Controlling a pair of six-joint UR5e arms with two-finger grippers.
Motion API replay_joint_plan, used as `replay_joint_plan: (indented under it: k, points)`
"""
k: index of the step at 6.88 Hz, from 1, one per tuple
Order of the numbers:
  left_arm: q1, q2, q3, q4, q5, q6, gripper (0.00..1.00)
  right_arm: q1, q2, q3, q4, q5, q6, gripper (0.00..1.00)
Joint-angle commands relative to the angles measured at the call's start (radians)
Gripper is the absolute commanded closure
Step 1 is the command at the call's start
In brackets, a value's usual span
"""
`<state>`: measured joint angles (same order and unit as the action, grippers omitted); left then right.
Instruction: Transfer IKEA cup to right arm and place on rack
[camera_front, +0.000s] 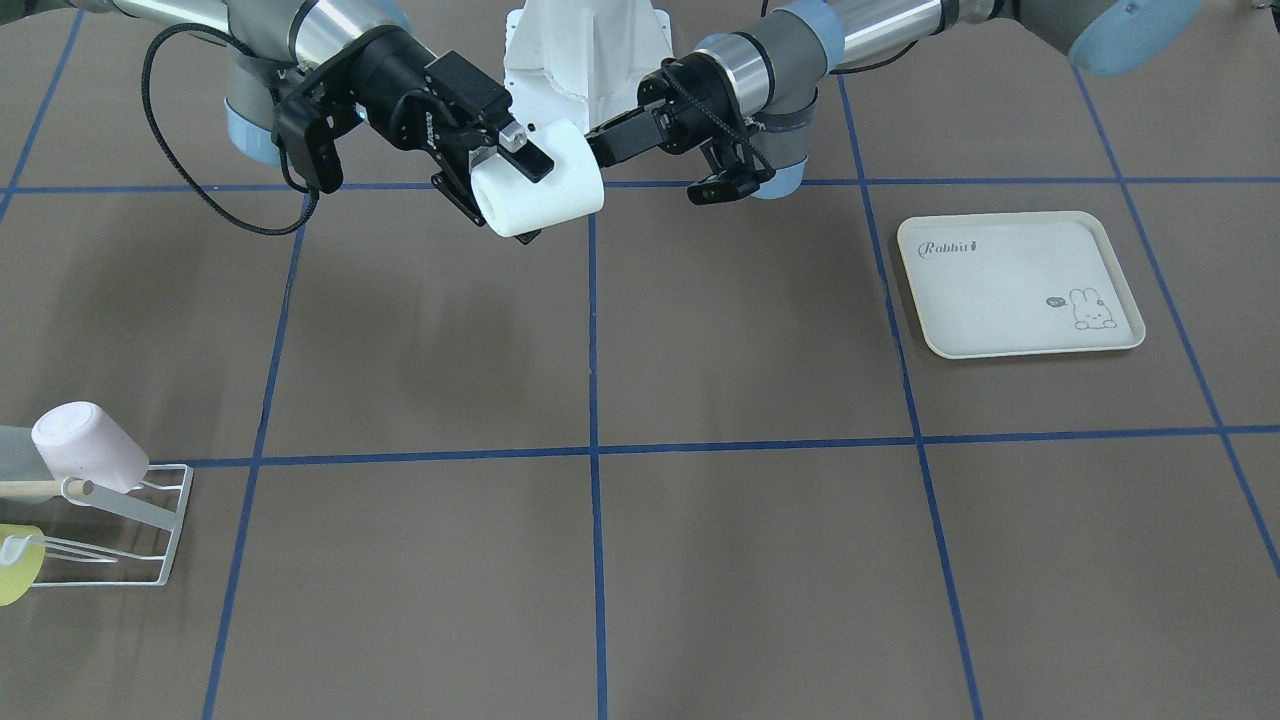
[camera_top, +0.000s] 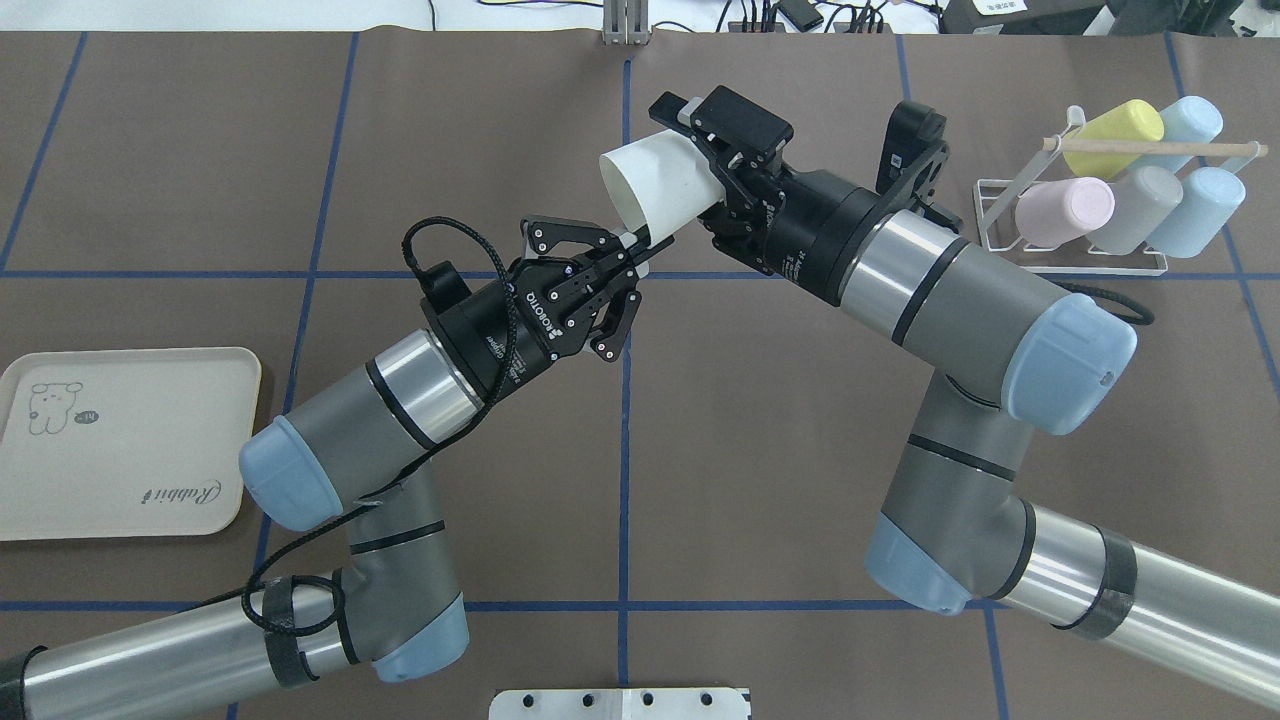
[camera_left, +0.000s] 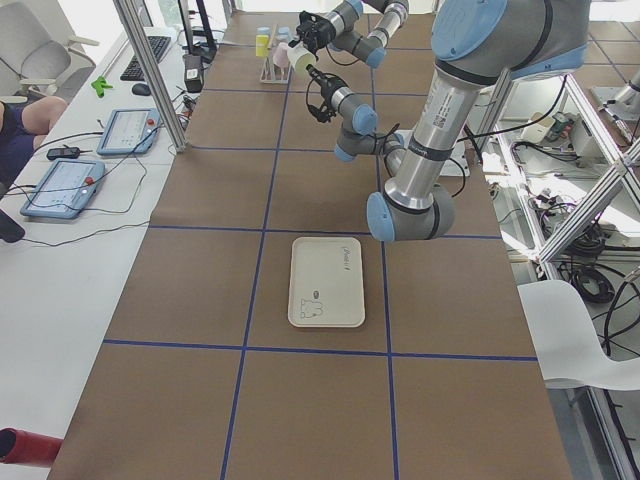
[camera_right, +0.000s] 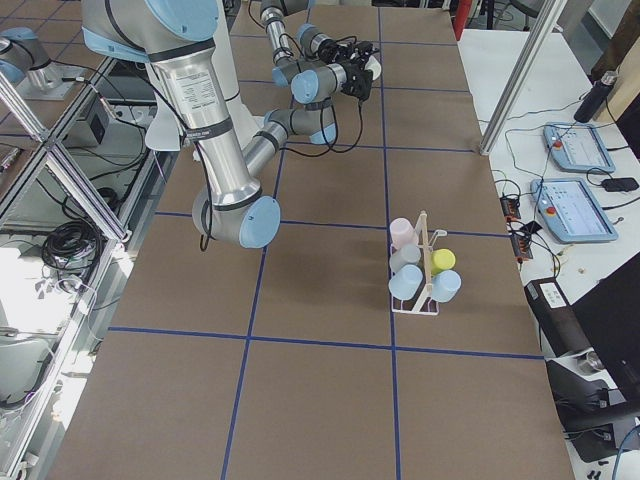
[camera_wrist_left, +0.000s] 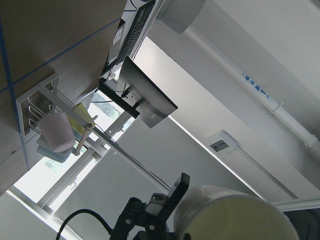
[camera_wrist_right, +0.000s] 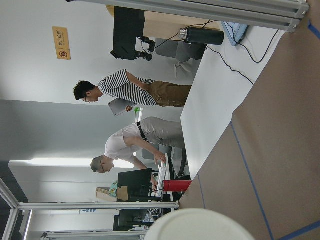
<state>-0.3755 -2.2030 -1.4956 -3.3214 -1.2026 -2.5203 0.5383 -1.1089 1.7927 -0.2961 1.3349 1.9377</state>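
One white plastic cup (camera_front: 545, 190): aloft over brown desk (camera_front: 750, 560), gripped from one side.
Right end effector (camera_front: 520, 195): open around the cup's body.
Left end effector (camera_top: 638, 250): narrow, pinching the cup's rim.
White wire rack with wooden dowel (camera_top: 1075, 268): well apart from the cup, carrying pastel cups (camera_top: 1065, 210).

Robotics lab. A left arm (camera_top: 400, 400) and a right arm (camera_top: 960, 310) work over a brown worktop (camera_front: 750, 560) gridded with blue tape (camera_front: 593, 450). Aluminium posts (camera_left: 150, 70) frame it. A side desk (camera_left: 50, 290) holds teach pendants (camera_left: 128, 130). People (camera_wrist_right: 135, 145) stand by desks.
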Motion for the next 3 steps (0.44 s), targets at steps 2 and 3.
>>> replay_joint_plan:
  k: [2,3]
  points:
    - [0.000,-0.001,-0.009,-0.013,-0.006,-0.003,0.82,0.000,0.000,-0.006,0.000,0.001,0.003,1.00]
    - [0.000,0.003,-0.009,-0.007,-0.008,0.001,0.12,0.002,0.000,-0.006,0.000,0.001,0.004,1.00]
